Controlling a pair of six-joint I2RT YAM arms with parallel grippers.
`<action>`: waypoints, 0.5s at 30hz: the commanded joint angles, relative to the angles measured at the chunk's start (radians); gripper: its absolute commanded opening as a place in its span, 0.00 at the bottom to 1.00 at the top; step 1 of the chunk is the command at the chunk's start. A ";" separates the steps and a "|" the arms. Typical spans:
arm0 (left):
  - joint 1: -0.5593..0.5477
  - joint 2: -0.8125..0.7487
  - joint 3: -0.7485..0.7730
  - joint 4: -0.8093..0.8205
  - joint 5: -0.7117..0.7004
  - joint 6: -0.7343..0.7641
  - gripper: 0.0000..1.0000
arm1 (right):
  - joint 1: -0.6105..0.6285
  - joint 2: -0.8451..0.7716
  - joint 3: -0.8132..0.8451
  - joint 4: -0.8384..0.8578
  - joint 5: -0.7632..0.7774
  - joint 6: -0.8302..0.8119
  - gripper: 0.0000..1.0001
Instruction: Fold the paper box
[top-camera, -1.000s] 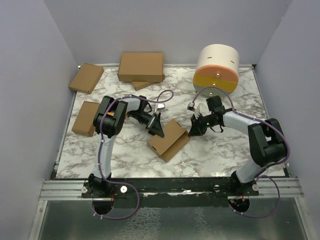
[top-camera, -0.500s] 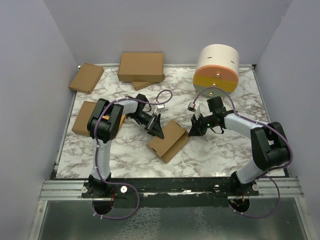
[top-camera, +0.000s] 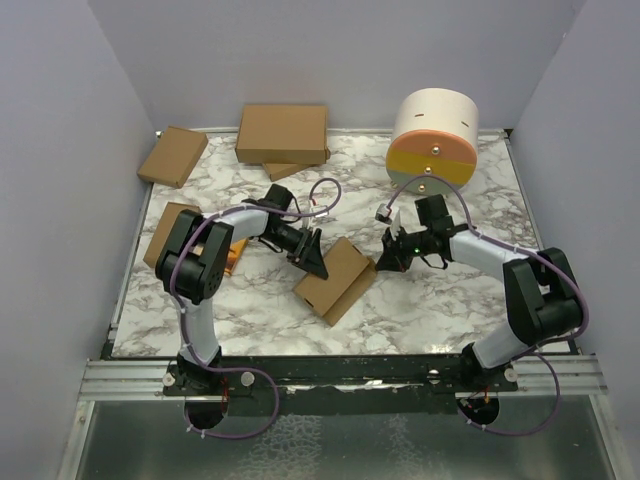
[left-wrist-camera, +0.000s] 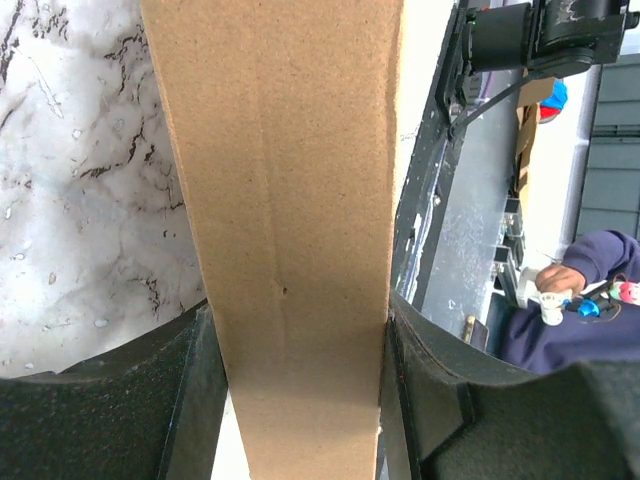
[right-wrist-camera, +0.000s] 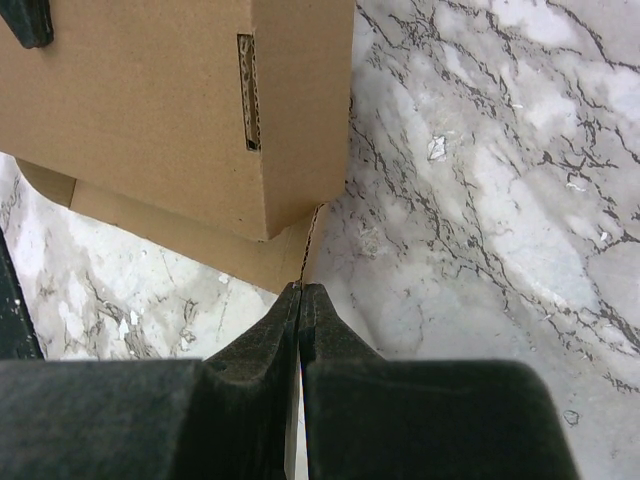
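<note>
Left arm's elbow swung to lower left since earlier pic; small brown cardboard box (top-camera: 338, 280) stays mid-frame on white marble counter (top-camera: 430, 310). Box wall is pinched btwn fingers of half-open left end effector (top-camera: 312, 255). Right end effector (top-camera: 390, 262) is closed tight on thin edge of a box flap, tip at box's right corner.

A high rear camera overlooks the whole table (top-camera: 450, 300); both wrist cameras sit close on the paper box (top-camera: 338, 278).

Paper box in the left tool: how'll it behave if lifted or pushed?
Probably light: the paper box is thin, hollow cardboard. Likely flexes, since the left tool grips one panel only. On the smooth marble table it would probably slide, not tip, being low and wide.
</note>
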 joint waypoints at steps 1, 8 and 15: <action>-0.001 -0.057 -0.074 0.203 -0.167 -0.010 0.36 | 0.005 -0.041 -0.014 0.051 -0.026 -0.022 0.01; -0.018 -0.121 -0.177 0.344 -0.208 -0.085 0.36 | 0.005 -0.050 -0.028 0.059 -0.019 -0.053 0.01; -0.035 -0.158 -0.240 0.451 -0.240 -0.159 0.36 | 0.013 -0.086 -0.050 0.080 -0.035 -0.091 0.01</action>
